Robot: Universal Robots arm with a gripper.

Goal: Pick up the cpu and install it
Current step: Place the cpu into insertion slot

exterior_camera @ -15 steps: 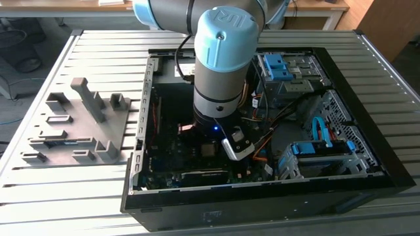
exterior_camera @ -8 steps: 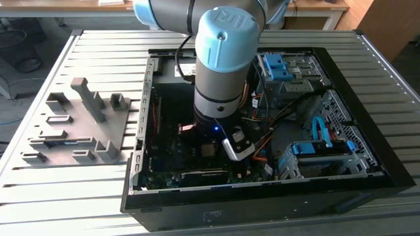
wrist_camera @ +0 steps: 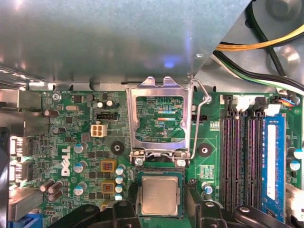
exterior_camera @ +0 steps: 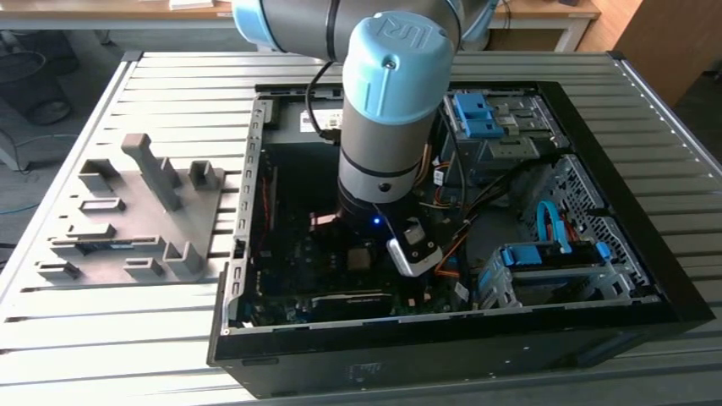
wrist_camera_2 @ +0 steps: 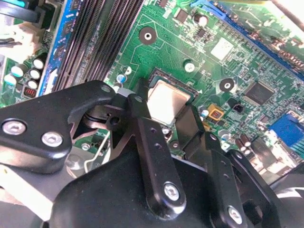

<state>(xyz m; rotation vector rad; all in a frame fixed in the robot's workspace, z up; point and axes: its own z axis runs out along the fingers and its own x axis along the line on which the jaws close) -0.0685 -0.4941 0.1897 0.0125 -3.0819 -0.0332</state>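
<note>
Down inside the open computer case [exterior_camera: 451, 355] on the surface [exterior_camera: 169, 93], the cpu [wrist_camera: 159, 195] lies flat in the socket [wrist_camera: 159, 174], silver top up and edges square with the socket walls, so it looks seated rather than carried. The tool [wrist_camera_2: 166, 111] hovers directly over the socket with its fingers [wrist_camera: 124, 213] spread, one on each side of the socket and a sliver of rim showing between each finger and the chip, so nothing is pinched. The hinged metal frame [wrist_camera: 159, 88] stands swung up from the socket's edge, which leaves the opening free; it is not yet closed over the chip.
</note>
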